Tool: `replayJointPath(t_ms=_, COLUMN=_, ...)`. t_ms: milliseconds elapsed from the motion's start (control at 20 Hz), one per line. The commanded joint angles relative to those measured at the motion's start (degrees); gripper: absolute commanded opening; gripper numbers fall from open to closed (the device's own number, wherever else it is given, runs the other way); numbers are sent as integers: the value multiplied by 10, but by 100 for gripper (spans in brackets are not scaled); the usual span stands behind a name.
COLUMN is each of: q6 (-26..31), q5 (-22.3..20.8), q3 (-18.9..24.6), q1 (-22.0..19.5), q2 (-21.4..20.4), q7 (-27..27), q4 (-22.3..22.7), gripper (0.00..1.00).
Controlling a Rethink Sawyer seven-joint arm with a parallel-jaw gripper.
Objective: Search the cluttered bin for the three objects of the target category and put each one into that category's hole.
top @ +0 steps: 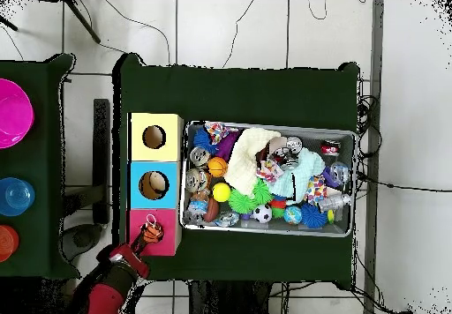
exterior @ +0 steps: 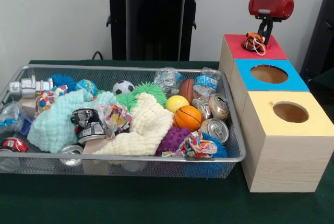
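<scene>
My gripper [exterior: 262, 37] hangs over the pale wooden box with the red top [exterior: 274, 52] at the far right. It is shut on a small orange, black-striped plush toy [exterior: 253, 42] that rests on the red panel and covers the hole. In the overhead view the toy [top: 152, 232] lies on the red box [top: 137, 238] with the gripper [top: 144, 240] beside it. The wire mesh bin [exterior: 130, 157] is full of clutter and also shows in the overhead view [top: 265, 232]. I make out no other plush animal in the bin; the tan-brown one is hidden.
The blue-topped box [exterior: 295, 82] and the yellow-topped box [exterior: 313, 125] stand in a row in front of the red one. The bin holds cloths [exterior: 146, 125], crushed cans [exterior: 215, 128], small balls [exterior: 187, 117] and spiky balls [exterior: 172, 139]. Coloured bowls [top: 11, 112] stand on a side table.
</scene>
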Motion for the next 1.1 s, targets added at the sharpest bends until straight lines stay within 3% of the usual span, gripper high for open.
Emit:
replayJointPath(t_ms=50, q6=-20, q5=3, q3=72, q1=-3, q2=1, q7=201, q4=34, gripper=0)
replayJointPath(t_ms=500, q6=-17, q5=4, q3=79, q1=-12, q2=-11, q7=197, q4=42, gripper=0)
replayJointPath(t_ms=900, q6=-33, q5=7, q3=79, q1=-3, q2=3, q7=202, q4=42, gripper=0)
replayJointPath(t_ms=950, q6=-28, q5=13, q3=77, q1=-2, q2=2, q7=199, q4=43, gripper=100)
replayJointPath(t_ms=1100, q6=-21, q5=17, q3=76, q1=-2, q2=0, q7=195, q4=43, gripper=100)
